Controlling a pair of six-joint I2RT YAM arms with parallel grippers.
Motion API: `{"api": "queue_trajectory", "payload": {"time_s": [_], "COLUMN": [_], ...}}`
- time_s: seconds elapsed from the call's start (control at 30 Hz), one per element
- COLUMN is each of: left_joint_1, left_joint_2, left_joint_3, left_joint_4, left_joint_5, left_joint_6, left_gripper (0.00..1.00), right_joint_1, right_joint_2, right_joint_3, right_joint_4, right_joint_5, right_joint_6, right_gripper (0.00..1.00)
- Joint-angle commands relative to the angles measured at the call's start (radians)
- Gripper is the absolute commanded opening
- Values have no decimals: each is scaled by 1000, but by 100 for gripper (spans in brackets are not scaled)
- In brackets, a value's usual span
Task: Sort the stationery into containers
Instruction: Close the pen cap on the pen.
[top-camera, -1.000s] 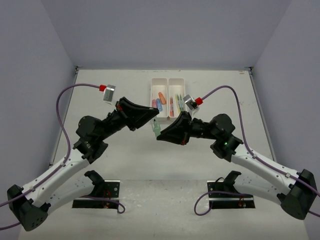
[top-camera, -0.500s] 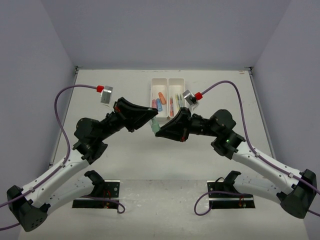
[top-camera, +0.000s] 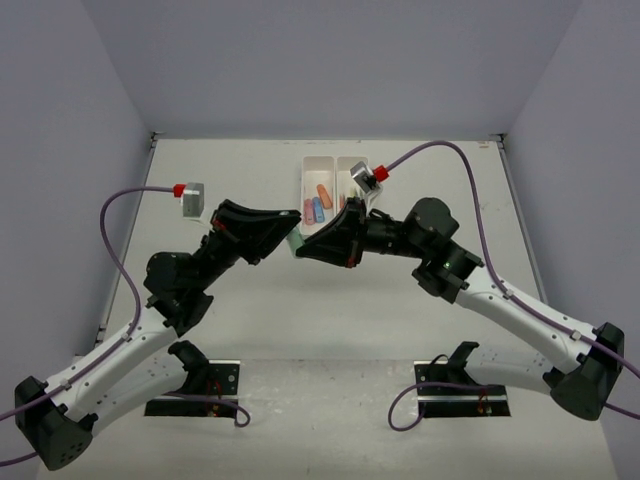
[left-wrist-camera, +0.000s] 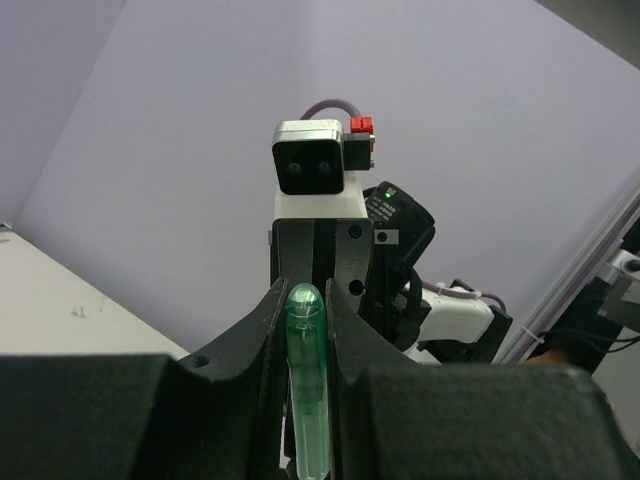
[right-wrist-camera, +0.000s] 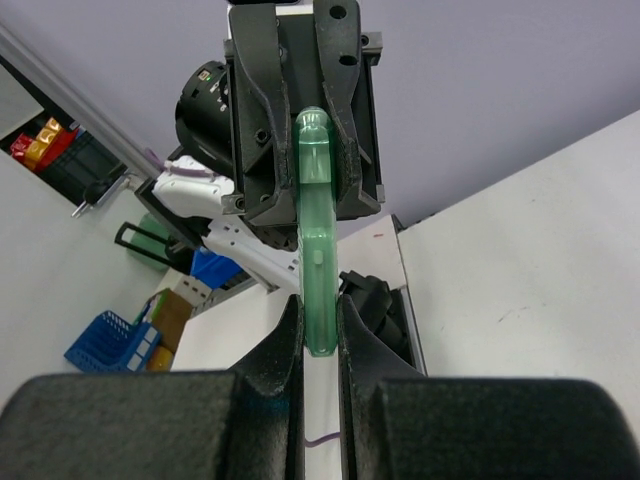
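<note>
top view: the left gripper (top-camera: 292, 222) and the right gripper (top-camera: 303, 249) meet tip to tip above the table (top-camera: 250, 330), just near-left of the white tray (top-camera: 305, 172). a green piece (top-camera: 296, 239) spans between the two tips, raised off the table. the tray's left compartment holds an orange piece (top-camera: 324, 193), a blue piece (top-camera: 317, 211) and a pink piece (top-camera: 308, 208). the right arm (top-camera: 430, 240) covers most of the right compartment.

left wrist view: own jaws are closed narrow on the green piece (left-wrist-camera: 307, 400). the right gripper (left-wrist-camera: 313, 262) clamps its far end.

right wrist view: own jaws are closed narrow on the green piece (right-wrist-camera: 318, 250). the left gripper (right-wrist-camera: 316, 175) clamps the opposite end.
</note>
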Motion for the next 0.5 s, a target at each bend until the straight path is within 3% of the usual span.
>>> {"api": "queue_trajectory", "payload": {"time_s": [0.0, 0.23, 0.37, 0.47], "left_joint_1": [-19, -53, -52, -52], "left_joint_2": [14, 4, -28, -11], "left_joint_3": [-90, -132, -43, 79], "left_joint_4": [-186, -185, -417, -560], "left_joint_5": [97, 85, -73, -198], "left_joint_6": [59, 67, 129, 182], "left_gripper": [0, 0, 0, 0], "right_joint_1": [-9, -22, -21, -23], "right_joint_2": [-1, 65, 107, 87], "right_joint_3": [161, 248, 206, 76], "right_joint_4": [248, 222, 108, 126], "right_joint_5": [188, 166, 70, 106], "right_joint_6": [17, 26, -53, -70], "right_gripper": [0, 0, 1, 11]}}
